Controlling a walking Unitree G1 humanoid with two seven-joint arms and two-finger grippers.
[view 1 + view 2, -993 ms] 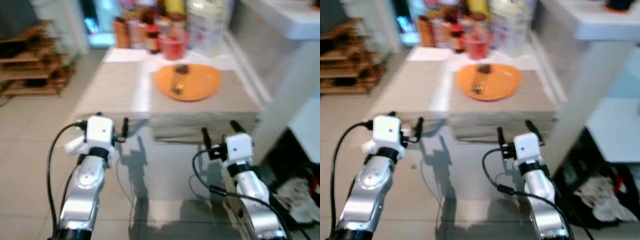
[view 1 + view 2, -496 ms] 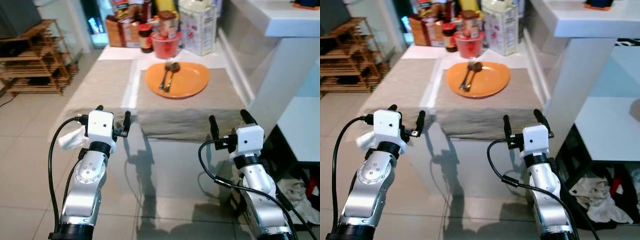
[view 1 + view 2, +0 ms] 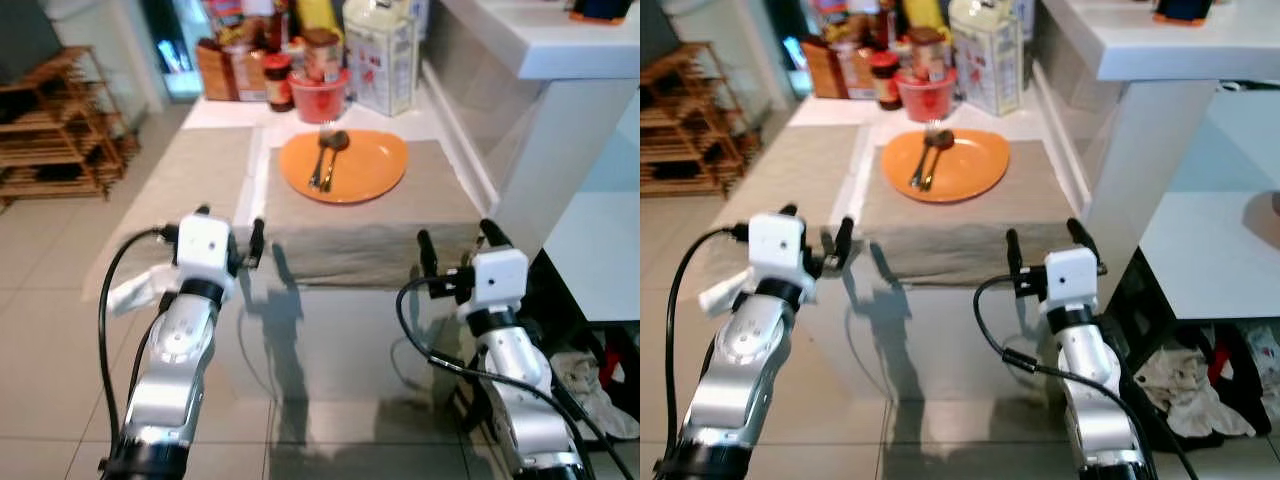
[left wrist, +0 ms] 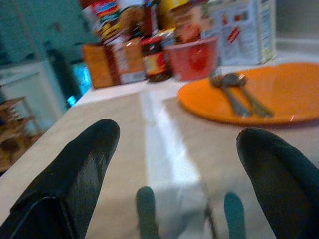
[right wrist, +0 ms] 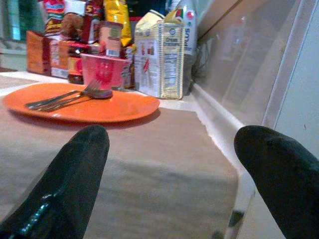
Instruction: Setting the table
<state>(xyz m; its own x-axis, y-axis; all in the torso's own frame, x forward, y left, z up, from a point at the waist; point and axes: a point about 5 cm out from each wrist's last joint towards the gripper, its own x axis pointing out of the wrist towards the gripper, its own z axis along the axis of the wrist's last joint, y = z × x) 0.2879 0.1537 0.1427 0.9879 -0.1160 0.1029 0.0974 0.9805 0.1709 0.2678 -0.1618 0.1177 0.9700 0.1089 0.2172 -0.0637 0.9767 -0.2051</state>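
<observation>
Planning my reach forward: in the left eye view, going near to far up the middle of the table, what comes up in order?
Near edge of the beige placemat → orange plate with a fork and spoon on it → red cup → the row of jars and cartons at the back.

- The white carton (image 5: 160, 57) behind the orange plate (image 5: 79, 105) carries a nutrition-style table and red print, too small to read.
- Jar and packet labels beside it are illegible.
</observation>
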